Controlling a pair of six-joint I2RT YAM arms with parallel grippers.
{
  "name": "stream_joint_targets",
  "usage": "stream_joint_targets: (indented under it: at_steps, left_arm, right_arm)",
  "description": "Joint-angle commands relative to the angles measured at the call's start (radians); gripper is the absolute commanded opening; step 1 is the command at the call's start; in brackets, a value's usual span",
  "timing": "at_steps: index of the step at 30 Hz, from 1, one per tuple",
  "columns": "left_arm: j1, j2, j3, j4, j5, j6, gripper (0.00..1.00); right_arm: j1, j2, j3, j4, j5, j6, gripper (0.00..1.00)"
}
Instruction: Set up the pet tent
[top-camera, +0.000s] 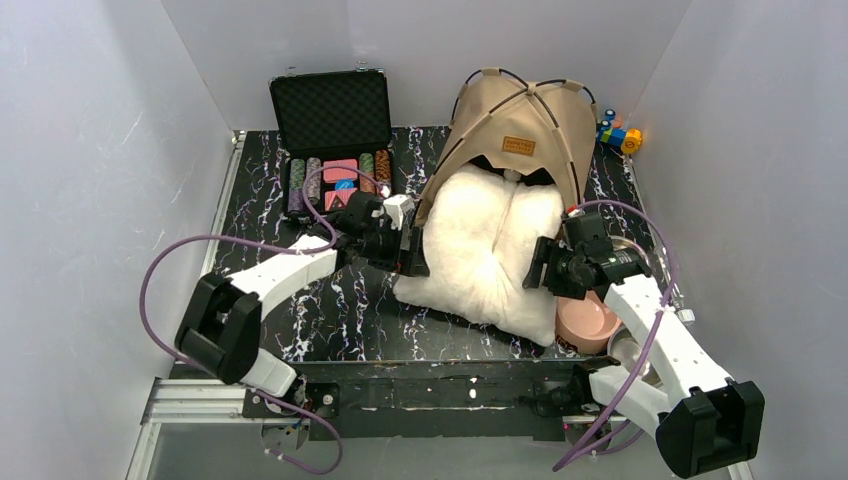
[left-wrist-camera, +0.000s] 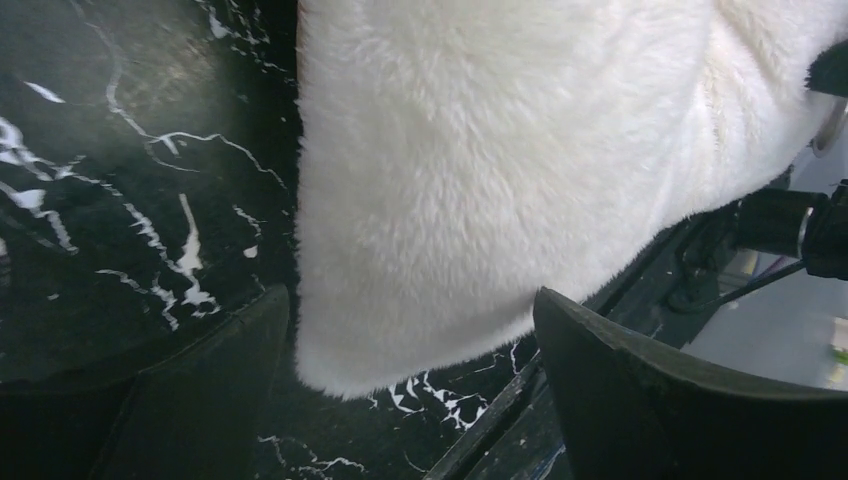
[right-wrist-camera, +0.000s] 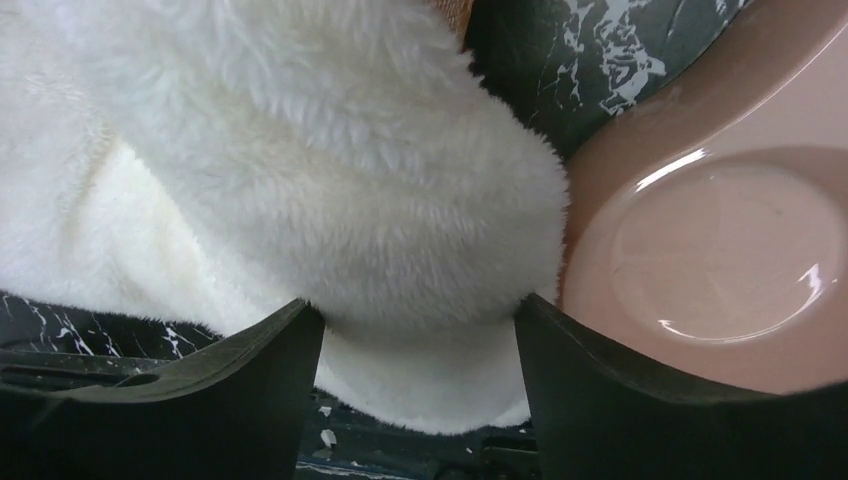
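The pet tent (top-camera: 515, 115) is set at the back of the bench (top-camera: 330, 310), the case (top-camera: 335, 130) to its left. The cushion (top-camera: 490, 250) is laid before the tent, the bowl (top-camera: 588, 322) just beside its right.

Cushion (right-wrist-camera: 300, 170) seemingly against pink bowl (right-wrist-camera: 720, 240)

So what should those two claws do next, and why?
Probably close on the cushion: the left gripper and right gripper stand open at its side edges, and it mostly lies outside the pet tent, so it likely needs pushing in.
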Motion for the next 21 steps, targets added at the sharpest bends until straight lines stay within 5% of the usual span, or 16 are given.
stream_joint_targets:
  at_steps: [1, 5, 8, 15, 21]
  left_arm:
    - [0.003, 0.079, 0.013, 0.069, 0.142, -0.039, 0.83]
    - [-0.006, 0.114, 0.024, 0.141, 0.215, -0.089, 0.33]
    - [-0.019, 0.114, 0.044, 0.181, 0.253, -0.120, 0.00]
    - [-0.048, 0.035, 0.163, 0.240, 0.179, -0.167, 0.00]
    - [-0.048, 0.117, 0.322, 0.245, 0.185, -0.217, 0.00]
  right_arm:
    - [0.001, 0.002, -0.061, 0.108, -0.022, 0.029, 0.63]
    - [0.001, 0.012, -0.064, 0.186, -0.053, -0.018, 0.07]
    - [0.001, 0.007, -0.012, 0.202, -0.091, -0.041, 0.01]
    - [0.003, 0.017, 0.160, 0.228, -0.148, -0.144, 0.01]
    - [0.003, 0.121, 0.289, 0.253, -0.175, -0.184, 0.01]
